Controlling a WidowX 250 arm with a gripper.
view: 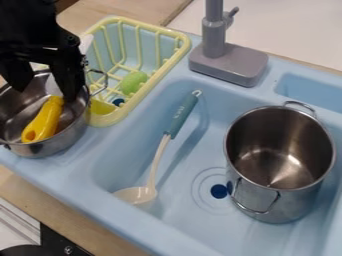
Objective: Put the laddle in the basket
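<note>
Spread, empty pincer point(45, 92) hangs over the round steel pot point(57, 144) at left. White, teal-handled ladle point(176, 119) lies in the blue plastic sink point(120, 150), bowl near the left edge, open room toward the tall steel pot point(294, 200).

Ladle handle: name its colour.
The ladle's handle is muted teal, showing best in the camera view.

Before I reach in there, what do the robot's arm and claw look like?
The arm is black all over, a bulky shape with a dark surface. Its claw is black too, with two chunky fingers that narrow toward their tips. I can't make out any cables or markings on the dark parts.
</note>
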